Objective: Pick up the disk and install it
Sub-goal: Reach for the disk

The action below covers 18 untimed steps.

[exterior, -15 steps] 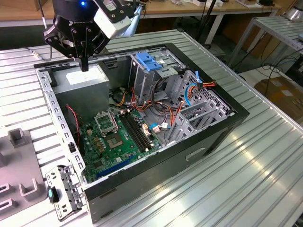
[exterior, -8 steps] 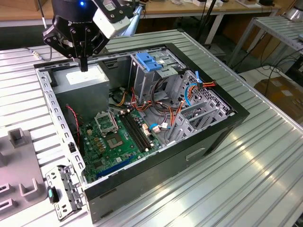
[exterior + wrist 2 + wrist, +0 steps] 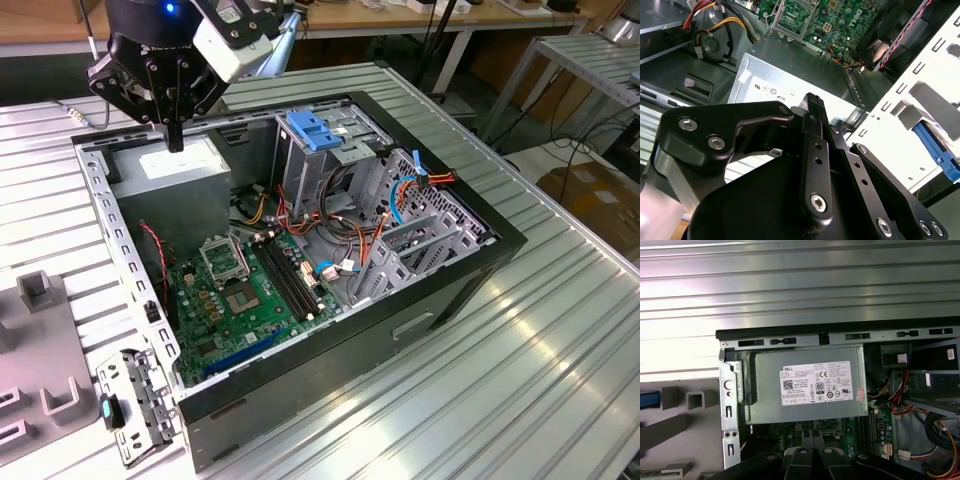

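Gripper point(image 3: 175, 138) clenched, empty, over the power supply point(image 3: 180, 165) in the case point(image 3: 440, 295). Disk point(image 3: 935, 150) sits outside the case wall, by the grey holder point(image 3: 695, 402). To pick cleanly: open wide, square to the frame.

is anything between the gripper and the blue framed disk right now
Yes: the black gripper hangs over the silver power supply box inside the open computer case, while the disk in its bright blue plastic frame lies outside it. The case's slotted metal side wall stands between them.
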Each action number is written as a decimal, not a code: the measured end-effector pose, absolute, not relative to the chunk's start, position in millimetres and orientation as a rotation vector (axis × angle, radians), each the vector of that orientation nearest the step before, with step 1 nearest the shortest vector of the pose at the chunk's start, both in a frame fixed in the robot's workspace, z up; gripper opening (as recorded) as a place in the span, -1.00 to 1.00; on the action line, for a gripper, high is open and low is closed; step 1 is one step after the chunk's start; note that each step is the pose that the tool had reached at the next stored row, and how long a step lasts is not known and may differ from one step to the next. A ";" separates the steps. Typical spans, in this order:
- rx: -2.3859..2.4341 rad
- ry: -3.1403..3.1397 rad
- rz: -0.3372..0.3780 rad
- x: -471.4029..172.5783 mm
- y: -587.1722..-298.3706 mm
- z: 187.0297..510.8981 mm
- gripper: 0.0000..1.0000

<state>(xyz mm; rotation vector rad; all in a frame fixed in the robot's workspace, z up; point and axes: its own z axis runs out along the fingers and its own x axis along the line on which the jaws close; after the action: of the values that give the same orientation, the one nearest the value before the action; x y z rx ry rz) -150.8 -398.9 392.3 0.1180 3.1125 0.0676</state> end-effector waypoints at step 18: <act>0.118 3.112 0.068 -156.4 -399.0 391.9 -0.79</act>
<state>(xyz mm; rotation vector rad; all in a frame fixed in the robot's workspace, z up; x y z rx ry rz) -156.4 -399.0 391.9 0.1180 3.1125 0.0677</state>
